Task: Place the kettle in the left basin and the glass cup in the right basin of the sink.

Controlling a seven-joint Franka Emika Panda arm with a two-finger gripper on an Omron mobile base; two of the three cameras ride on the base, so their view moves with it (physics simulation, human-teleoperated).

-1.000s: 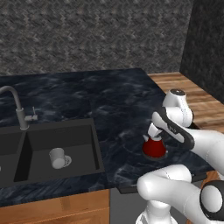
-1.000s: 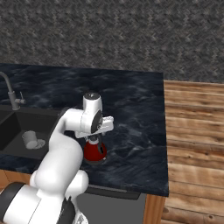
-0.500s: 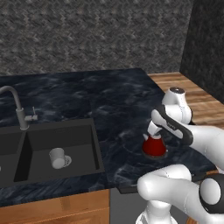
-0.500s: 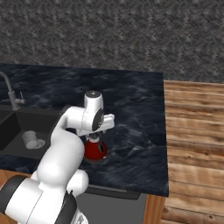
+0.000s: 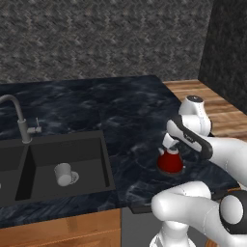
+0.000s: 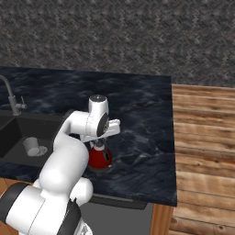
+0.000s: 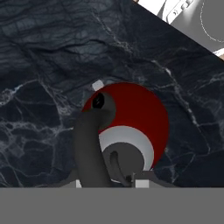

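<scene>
Claw (image 7: 124, 177) sits low over the kettle (image 7: 131, 116), jaws drawn narrow around its top handle, but I can't tell whether they actually pinch it. Kettle stands on the counter (image 5: 120, 125), well right of the sink (image 5: 58, 166); glass cup (image 5: 64, 173) lies in the right basin (image 5: 91, 159). Risk: a shallow bite on that curved handle lets the kettle swing or drop during the long carry over the cup and divider to the left basin (image 5: 9, 173).

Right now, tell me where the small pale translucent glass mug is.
The pale translucent glass mug lies on its side on the floor of the matte-black sink's right basin, left of the squat red kettle on the dark marble counter.
</scene>
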